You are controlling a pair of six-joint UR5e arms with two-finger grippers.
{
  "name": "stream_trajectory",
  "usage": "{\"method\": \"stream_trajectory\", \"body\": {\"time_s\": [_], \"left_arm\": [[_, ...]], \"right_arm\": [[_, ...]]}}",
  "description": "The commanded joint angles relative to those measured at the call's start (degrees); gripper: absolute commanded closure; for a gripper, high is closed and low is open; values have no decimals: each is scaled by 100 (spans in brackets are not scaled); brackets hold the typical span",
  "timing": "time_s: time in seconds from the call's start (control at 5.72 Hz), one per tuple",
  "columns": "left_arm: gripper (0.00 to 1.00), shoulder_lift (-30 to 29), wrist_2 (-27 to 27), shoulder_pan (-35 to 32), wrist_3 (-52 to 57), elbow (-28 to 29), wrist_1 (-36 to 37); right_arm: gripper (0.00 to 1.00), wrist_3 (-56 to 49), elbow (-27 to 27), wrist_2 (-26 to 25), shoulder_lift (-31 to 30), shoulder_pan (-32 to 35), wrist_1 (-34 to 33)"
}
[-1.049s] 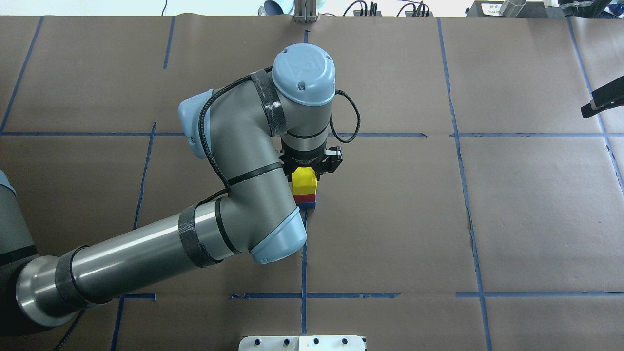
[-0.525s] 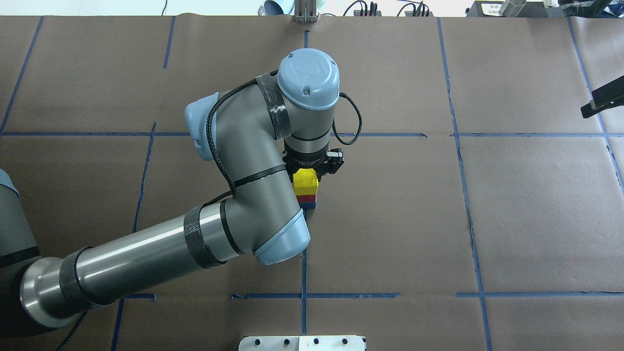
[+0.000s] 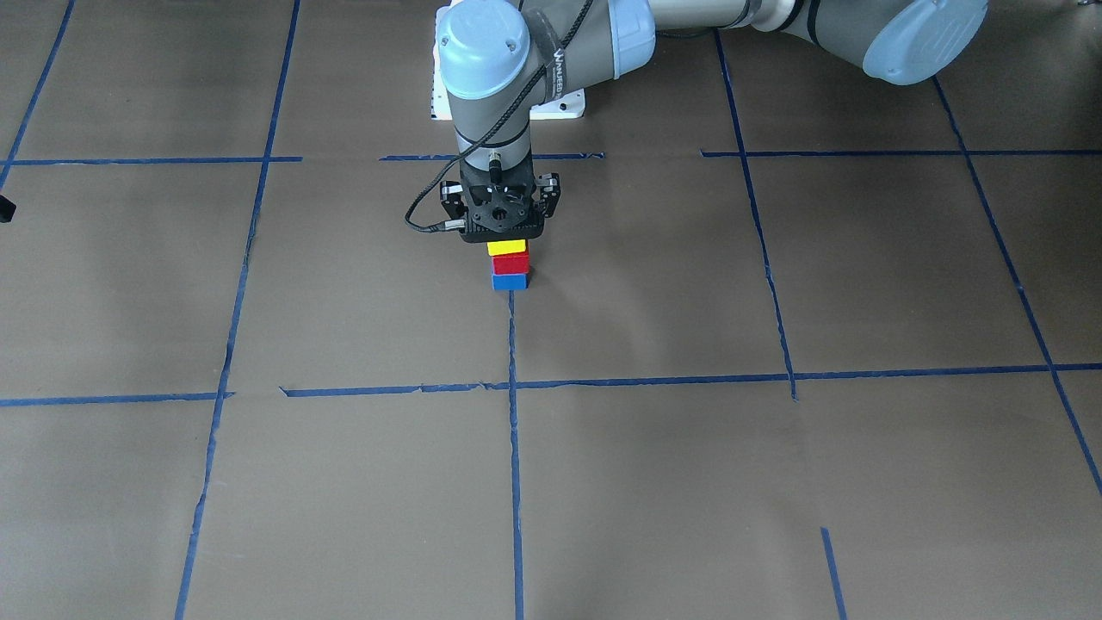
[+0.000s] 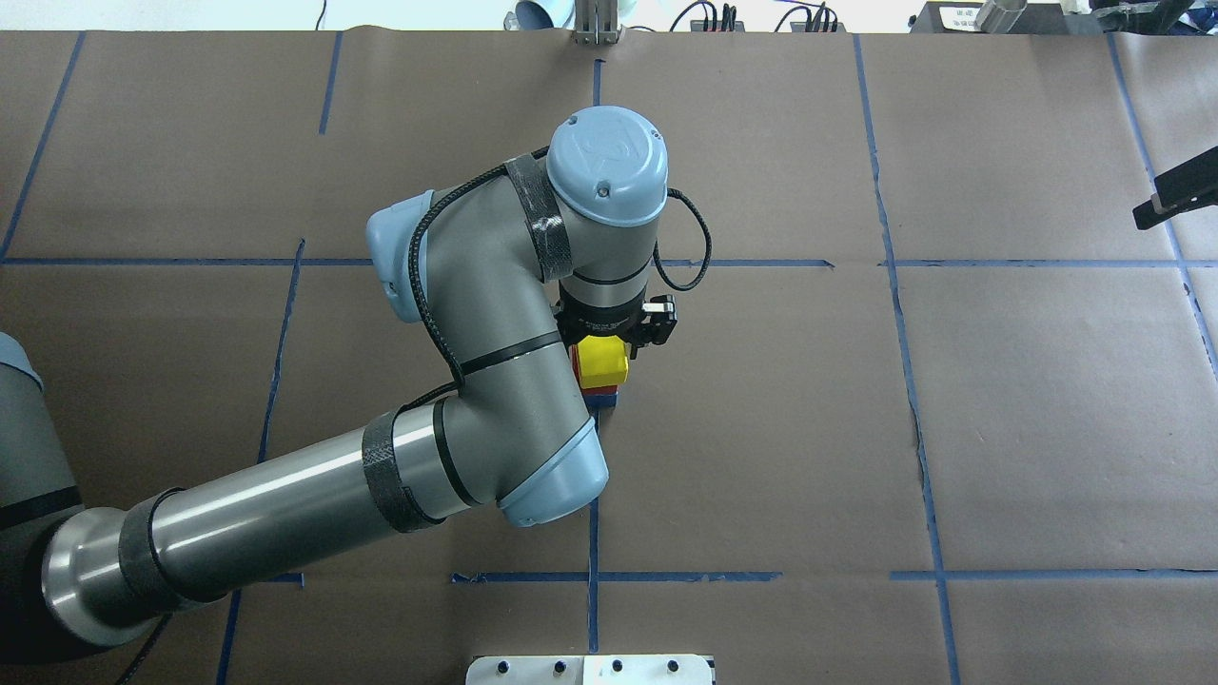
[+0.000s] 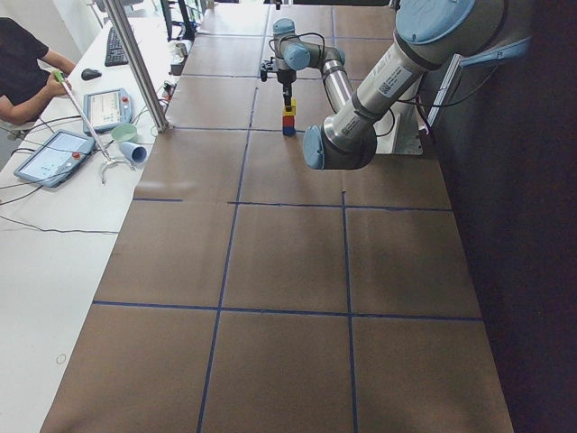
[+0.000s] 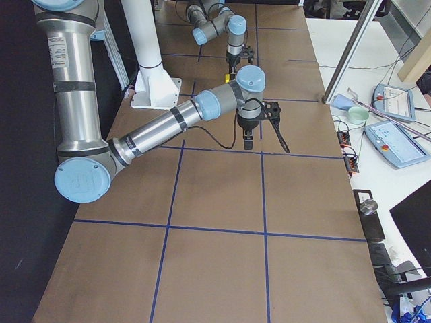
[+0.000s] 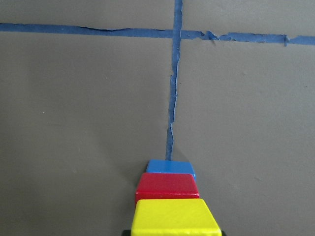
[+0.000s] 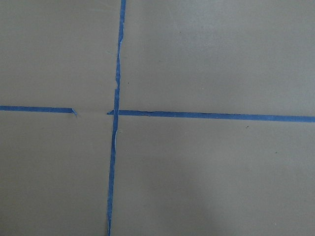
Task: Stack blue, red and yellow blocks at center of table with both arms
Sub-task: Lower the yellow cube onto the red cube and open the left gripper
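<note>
- Left pincer [image 3: 505,239]: it points straight down over the desk's [image 3: 775,482] centre and is opening around the yellow block [image 7: 170,216]. In your left wrist view, dark tips show beside both lower corners of that block. The vertical approach probably keeps the block level as it seats.
- Yellow block: top of the stack, resting on the red block [image 7: 167,186] but a little askew. You should judge it seated and now being let go.
- Red block: the middle layer, flush on the blue block [image 7: 170,167], with no overhang showing in the front view.
- Blue block: the base, flat on the desk and touching the end of a tape line [image 7: 172,108]. The line likely serves as your centre mark, which would explain the stack's spot.
- Right pincer [image 4: 1172,198]: it is parked at the desk's far right edge, well apart from the stack. You cannot tell whether it is spread or pressed together. It carries nothing that shows, and its wrist view holds only bare paper and tape. It is probably held there to leave the left arm room.
- Task status, judged: all three colours are stacked. What remains for you is the rest of the release and a straight lift, since a sideways pull could topple the column.
</note>
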Motion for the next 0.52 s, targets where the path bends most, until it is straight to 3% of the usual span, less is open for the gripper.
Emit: {"method": "stream_trajectory", "body": {"time_s": [0.0, 0.35], "left_arm": [[0, -13, 99, -4, 31, -9, -10], [0, 39, 109, -326, 66, -454, 17]], "right_arm": [[0, 17, -5, 0, 1, 0, 0], [0, 8, -14, 0, 1, 0, 0]]}}
